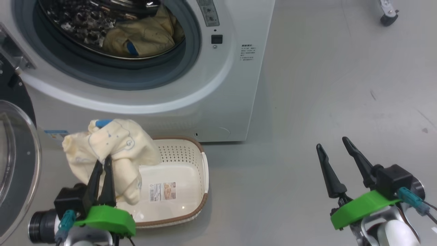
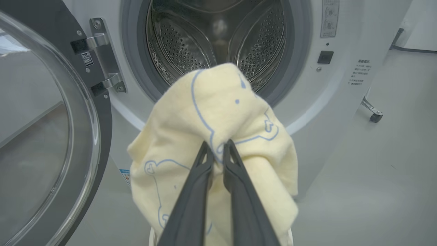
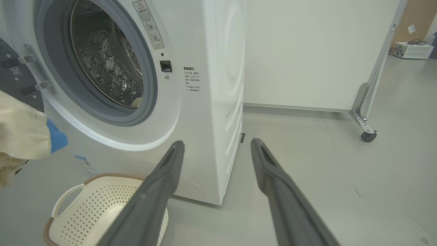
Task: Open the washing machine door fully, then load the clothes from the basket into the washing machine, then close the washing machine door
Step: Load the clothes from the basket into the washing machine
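One white washing machine (image 1: 218, 102) stands on the grey floor (image 1: 324, 85), and its one round door (image 1: 17, 164) is swung wide open to the left on its hinge, the clear glass bowl facing outward

Two cream-yellow garments are in sight. One garment (image 1: 143, 34) with a patch of blue trim lies low in the steel drum (image 1: 78, 27), behind the grey seal. The other garment (image 1: 112, 147), printed with blue-outlined bear faces, is pinched in the left jaws, whose two dark fingers are drawn almost together on a fold of the cloth. It hangs bunched in the air, above the left end of the basket and in front of the machine, below the drum opening; in the left wrist view the held garment (image 2: 211, 112) covers the lower part of the opening

One cream basket (image 1: 205, 171) with a brown rim sits on the floor just beside the machine's lower front, with one label sticker (image 1: 162, 191) showing on its bare bottom. One white handle (image 3: 68, 201) shows in the right wrist view

The right jaws stand spread wide with nothing between them, over open floor well to the right of the basket and the machine. One caster wheel (image 1: 388, 18) rests at the floor's far right edge
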Controlling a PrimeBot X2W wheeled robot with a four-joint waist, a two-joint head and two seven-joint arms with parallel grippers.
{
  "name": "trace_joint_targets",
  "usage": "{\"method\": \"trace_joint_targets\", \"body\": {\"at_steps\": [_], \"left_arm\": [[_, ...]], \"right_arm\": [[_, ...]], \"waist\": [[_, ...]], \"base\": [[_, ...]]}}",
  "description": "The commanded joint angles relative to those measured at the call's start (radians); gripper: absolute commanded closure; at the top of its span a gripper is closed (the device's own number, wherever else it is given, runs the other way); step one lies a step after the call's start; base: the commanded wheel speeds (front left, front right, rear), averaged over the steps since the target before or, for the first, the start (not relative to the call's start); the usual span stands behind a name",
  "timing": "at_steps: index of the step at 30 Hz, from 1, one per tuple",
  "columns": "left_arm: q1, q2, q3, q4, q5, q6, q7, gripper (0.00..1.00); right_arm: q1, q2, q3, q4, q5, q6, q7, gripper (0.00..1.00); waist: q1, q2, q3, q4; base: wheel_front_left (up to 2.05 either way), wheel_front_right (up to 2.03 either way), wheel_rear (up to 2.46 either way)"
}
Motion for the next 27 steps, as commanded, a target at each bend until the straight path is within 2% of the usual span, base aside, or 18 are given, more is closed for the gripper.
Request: {"method": "trace_joint_targets", "body": {"at_steps": [1,13,27], "left_arm": [[-0.003,0.034,0.036,-0.055,0.01,0.04,0.006,1.0],[0.133,0.049,0.025,-0.126,-0.007,0.072,0.037,1.0],[0.139,0.044,0.011,-0.13,-0.013,0.077,0.038,1.0]], "right_arm": [[0.0,-0.011,0.024,-0.039,-0.009,-0.003,0.007,0.0],[0.092,-0.011,0.014,-0.096,-0.011,-0.003,0.052,0.0],[0.106,-0.011,0.009,-0.122,-0.01,-0.003,0.069,0.0]], "waist": [[0.0002,-0.0001,-0.048,0.0],[0.0002,-0.0001,-0.146,-0.002],[0.0002,-0.0001,-0.153,-0.001]], "base": [[0.0,0.0,0.0],[0.0,0.0,0.0],[0.0,0.0,0.0]]}}
